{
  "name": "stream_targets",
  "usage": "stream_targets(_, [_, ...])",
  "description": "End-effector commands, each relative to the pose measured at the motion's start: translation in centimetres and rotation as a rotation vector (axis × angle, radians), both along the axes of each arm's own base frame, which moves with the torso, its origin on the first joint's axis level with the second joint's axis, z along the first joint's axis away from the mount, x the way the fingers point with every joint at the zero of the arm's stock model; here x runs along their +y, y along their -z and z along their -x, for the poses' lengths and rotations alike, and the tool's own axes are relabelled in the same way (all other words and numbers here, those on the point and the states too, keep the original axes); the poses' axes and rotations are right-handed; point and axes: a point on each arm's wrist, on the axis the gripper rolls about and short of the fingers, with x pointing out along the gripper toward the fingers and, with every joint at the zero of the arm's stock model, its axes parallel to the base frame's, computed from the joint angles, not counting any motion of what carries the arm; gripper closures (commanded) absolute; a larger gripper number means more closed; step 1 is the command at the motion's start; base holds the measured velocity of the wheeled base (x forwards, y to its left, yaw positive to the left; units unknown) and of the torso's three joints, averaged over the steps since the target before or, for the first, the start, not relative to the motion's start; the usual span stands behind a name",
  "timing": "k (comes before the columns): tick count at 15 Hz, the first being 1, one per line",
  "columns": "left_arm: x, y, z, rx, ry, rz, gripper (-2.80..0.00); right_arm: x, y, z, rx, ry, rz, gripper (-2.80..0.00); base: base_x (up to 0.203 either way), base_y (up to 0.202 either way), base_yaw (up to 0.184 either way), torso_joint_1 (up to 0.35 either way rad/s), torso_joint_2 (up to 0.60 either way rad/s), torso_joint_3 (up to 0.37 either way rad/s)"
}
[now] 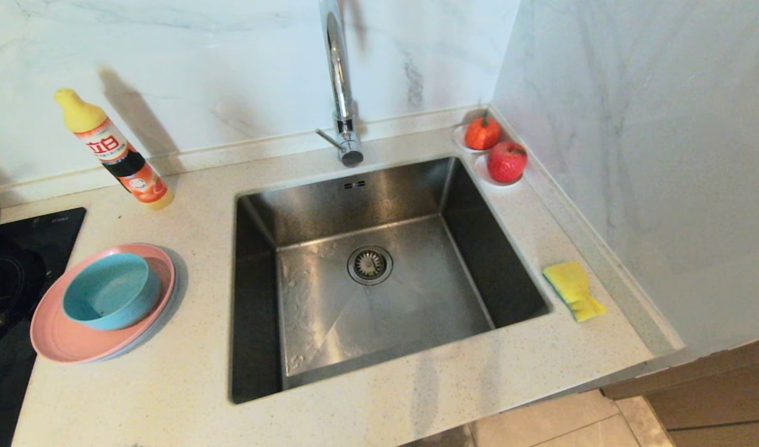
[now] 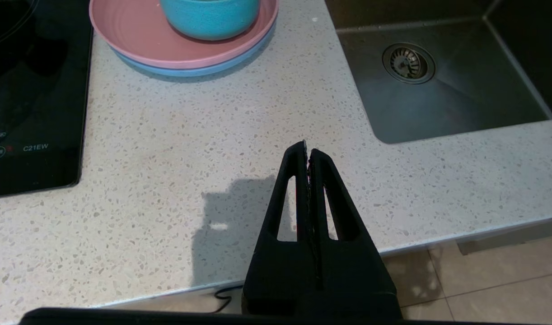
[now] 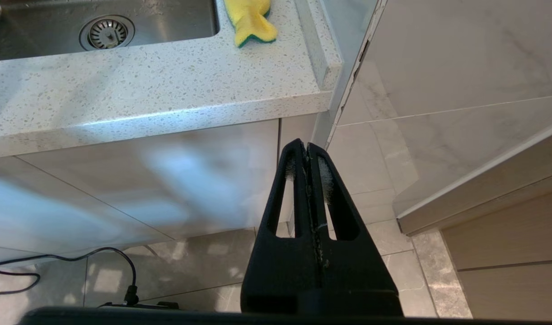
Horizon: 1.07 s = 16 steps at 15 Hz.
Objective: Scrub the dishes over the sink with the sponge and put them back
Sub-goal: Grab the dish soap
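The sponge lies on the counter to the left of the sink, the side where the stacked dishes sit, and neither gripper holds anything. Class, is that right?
Not quite. The sponge lies on the counter to the right of the sink, by the side wall; the head view shows it. The stacked dishes sit on the left. The left gripper and right gripper are indeed shut and empty.

Looks like a home kitchen. Has a shiny metal sink (image 1: 379, 273) with a tall tap (image 1: 339, 74) set in a speckled stone counter (image 1: 168, 385), next to a black cooktop (image 1: 19, 261). Also has a dish soap bottle (image 1: 115, 152), stacked dishes (image 1: 103, 301), a yellow sponge (image 1: 573, 289) and marble walls (image 1: 199, 74).
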Motion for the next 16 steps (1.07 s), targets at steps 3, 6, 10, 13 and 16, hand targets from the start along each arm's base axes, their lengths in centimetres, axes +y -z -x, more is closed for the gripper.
stream_targets(3, [0.0, 0.1, 0.0, 0.004, -0.001, 0.000, 0.00, 0.0, 0.0, 0.0, 0.000, -0.001, 0.000, 0.00, 0.000, 0.000, 0.000, 0.000, 0.00, 0.000])
stream_targets(6, [0.0, 0.1, 0.0, 0.002, -0.003, 0.004, 0.00, 0.0, 0.0, 0.0, 0.000, -0.001, 0.000, 0.00, 0.000, 0.000, 0.000, 0.000, 0.00, 0.000])
stream_targets(10, [0.1, -4.7, 1.5, -0.149, -0.039, 0.008, 0.00, 0.0, 0.0, 0.0, 0.000, -0.001, 0.000, 0.00, 0.000, 0.000, 0.000, 0.000, 0.00, 0.000])
stream_targets(13, [0.2, -9.9, 1.0, -0.157, -0.061, 0.012, 0.00, 0.0, 0.0, 0.0, 0.000, -0.001, 0.000, 0.00, 0.000, 0.000, 0.000, 0.000, 0.00, 0.000])
stream_targets(16, [0.2, -15.1, -2.9, -0.067, -0.116, 0.012, 0.00, 0.0, 0.0, 0.0, 0.000, -0.001, 0.000, 0.00, 0.000, 0.000, 0.000, 0.000, 0.00, 0.000])
